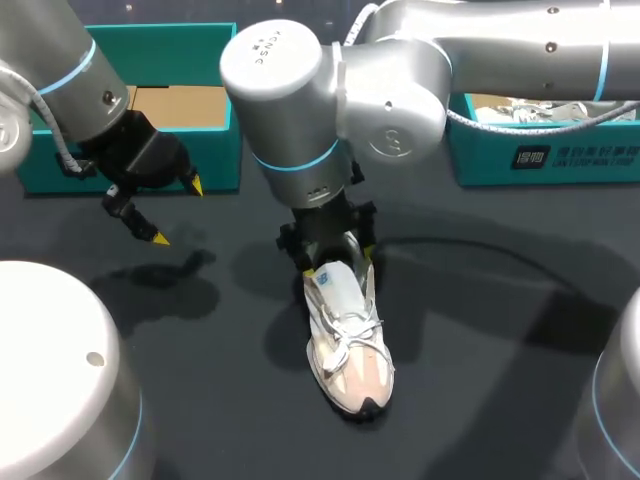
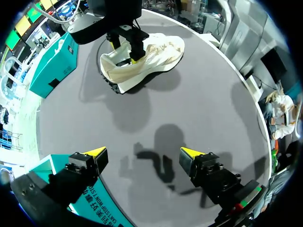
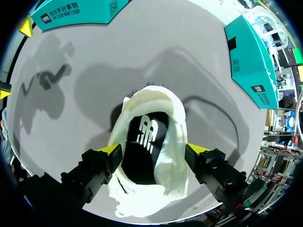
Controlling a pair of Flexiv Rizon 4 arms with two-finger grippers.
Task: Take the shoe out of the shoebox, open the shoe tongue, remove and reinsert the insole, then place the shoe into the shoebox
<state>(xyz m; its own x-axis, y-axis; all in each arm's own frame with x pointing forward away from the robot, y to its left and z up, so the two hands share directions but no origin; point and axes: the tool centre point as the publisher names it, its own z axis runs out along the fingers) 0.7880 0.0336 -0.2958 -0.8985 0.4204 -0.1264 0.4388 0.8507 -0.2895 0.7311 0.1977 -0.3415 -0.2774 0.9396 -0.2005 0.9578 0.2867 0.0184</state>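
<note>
shoe [image 1: 350, 350] upright on table [image 1: 480, 380], toe toward me | my right gripper [image 3: 154, 149] astride its heel end, clamped or merely straddling: cannot tell | my left gripper [image 2: 143, 153] released, hovering off to the side | open teal shoebox [image 1: 215, 165] just beyond it

We look down on a dark grey, matte tabletop [image 1: 500, 400]. Light comes from overhead and lays soft-edged shadows across it. There is a broad patch of shadow [image 1: 160, 285] at about nine o'clock in the head view, and a thin curved shadow [image 1: 470, 247] runs from the middle toward three o'clock.
</note>
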